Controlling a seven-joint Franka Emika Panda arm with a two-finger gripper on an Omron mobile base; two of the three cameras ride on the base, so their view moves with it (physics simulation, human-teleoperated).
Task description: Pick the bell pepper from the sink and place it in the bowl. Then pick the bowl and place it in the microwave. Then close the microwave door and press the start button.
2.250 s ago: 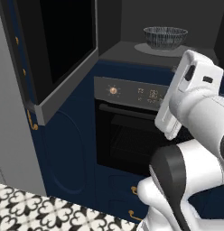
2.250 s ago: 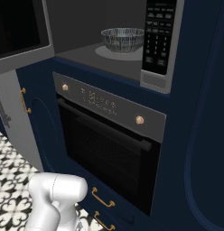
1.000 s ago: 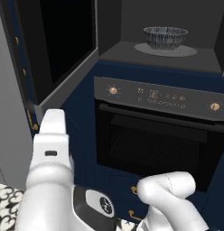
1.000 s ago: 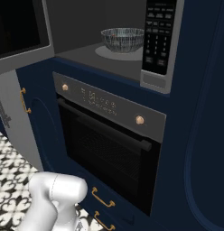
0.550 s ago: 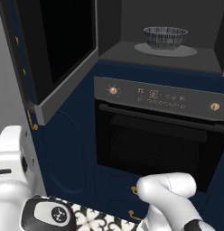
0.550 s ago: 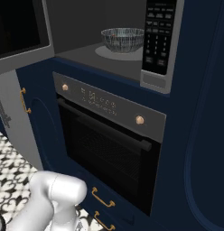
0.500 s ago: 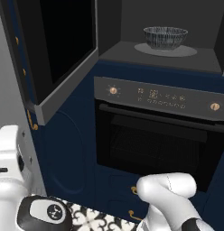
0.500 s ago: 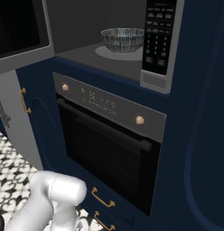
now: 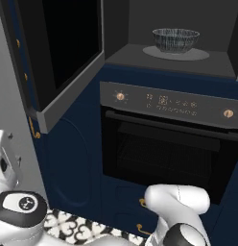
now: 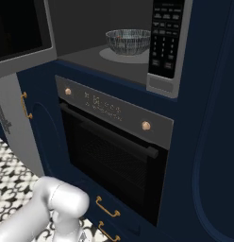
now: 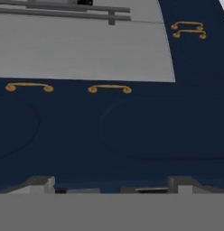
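The dark ribbed bowl (image 9: pixel 176 39) (image 10: pixel 128 41) stands on the round turntable inside the microwave (image 9: pixel 135 56) (image 10: pixel 86 56). Whether anything lies in the bowl I cannot tell. The microwave door (image 9: pixel 68 48) (image 10: pixel 20 28) hangs open to the left. A keypad panel (image 10: pixel 166 38) runs down the microwave's right side. The bell pepper and the sink are out of view. My gripper (image 11: pixel 111 184) is open, its fingertips (image 11: pixel 39 182) wide apart with nothing between them. It faces navy cabinet fronts (image 11: pixel 132 131), away from the microwave.
Below the microwave sits a black oven (image 9: pixel 169 153) (image 10: pixel 114 156) with gold knobs and a bar handle. Gold handles (image 11: pixel 109 89) sit on the navy cabinet fronts, under a grey surface (image 11: pixel 82 49). Patterned floor tiles (image 10: pixel 10 189) lie at the left.
My arm has swung from the right, across the oven front, down to the lower left of the left base view. Bowl and door have stayed put.
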